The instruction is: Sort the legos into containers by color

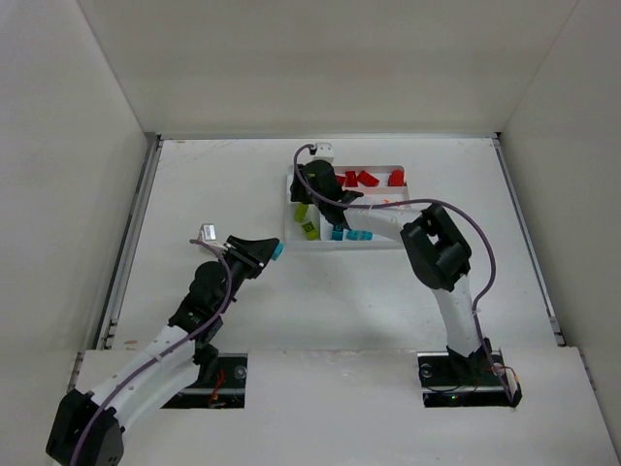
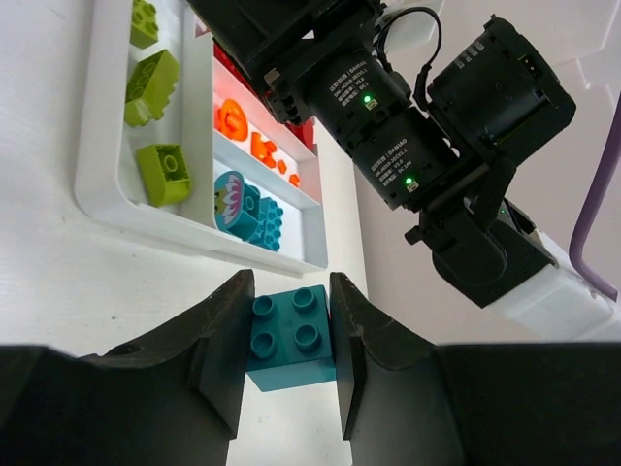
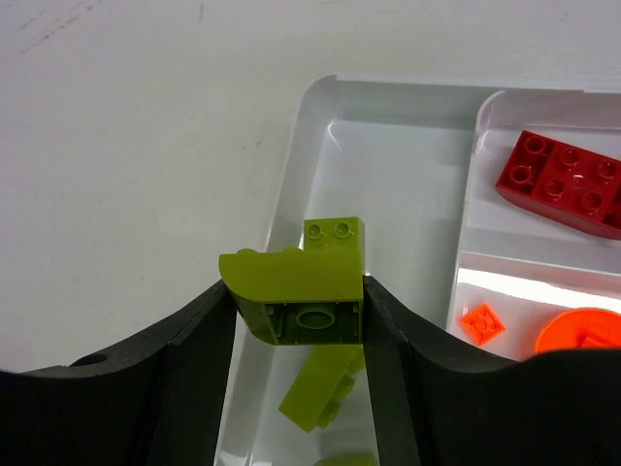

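My left gripper (image 1: 270,252) (image 2: 288,291) is shut on a teal 2x2 brick (image 2: 291,335) (image 1: 278,250), held above the table just short of the white tray (image 1: 378,246) (image 2: 107,194). My right gripper (image 1: 315,192) (image 3: 299,301) is shut on a lime curved brick (image 3: 296,291) over the tray's tall section (image 3: 388,165), where other lime bricks (image 3: 335,238) (image 1: 309,229) lie. Red bricks (image 1: 364,179) (image 3: 563,180), orange pieces (image 3: 482,322) (image 2: 233,118) and teal bricks (image 1: 338,233) (image 2: 247,206) lie in the three long sections.
The right arm (image 2: 408,126) reaches over the tray from the right, close above the long sections. White walls enclose the table on three sides. Bare table (image 1: 213,184) lies left of the tray.
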Controlling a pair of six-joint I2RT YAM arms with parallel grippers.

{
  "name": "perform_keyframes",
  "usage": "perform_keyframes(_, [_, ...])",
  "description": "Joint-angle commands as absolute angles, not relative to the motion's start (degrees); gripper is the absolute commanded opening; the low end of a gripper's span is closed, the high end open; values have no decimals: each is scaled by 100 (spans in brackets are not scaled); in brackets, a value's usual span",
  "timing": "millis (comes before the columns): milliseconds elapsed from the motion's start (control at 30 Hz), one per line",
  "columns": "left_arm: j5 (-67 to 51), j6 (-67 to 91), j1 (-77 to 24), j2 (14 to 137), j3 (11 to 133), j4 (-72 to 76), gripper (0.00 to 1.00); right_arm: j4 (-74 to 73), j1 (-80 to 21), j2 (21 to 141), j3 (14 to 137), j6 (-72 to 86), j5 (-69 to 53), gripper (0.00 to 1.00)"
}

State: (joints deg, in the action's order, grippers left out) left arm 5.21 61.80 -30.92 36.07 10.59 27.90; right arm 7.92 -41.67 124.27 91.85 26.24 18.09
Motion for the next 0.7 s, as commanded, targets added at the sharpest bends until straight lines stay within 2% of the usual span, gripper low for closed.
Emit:
perform_keyframes(0, [325,6100,-2993,3674,1002,3023,17,554,-4127,12507,9483,2873,1810,49])
perform_keyframes(200, [360,6073,-3019,3876,1046,3076,17,589,-4038,12323,9413,3006,1714,68])
perform_keyframes(333, [439,6012,-3115,4078,1160,3120,17,650,-3995,11910,9185,2927,1731,77])
perform_keyframes(533, [659,5801,-3458,4543,1476,3234,18,1246,-3907,10831,7975,2795,1784,75])
perform_keyframes(633, [843,5582,-3765,5061,1809,3331,18,1791,-3819,9918,6877,2690,1837,70])
perform_keyframes(667, [887,5520,-3888,5263,1941,3383,18,1984,-3784,9479,6377,2672,1854,64])
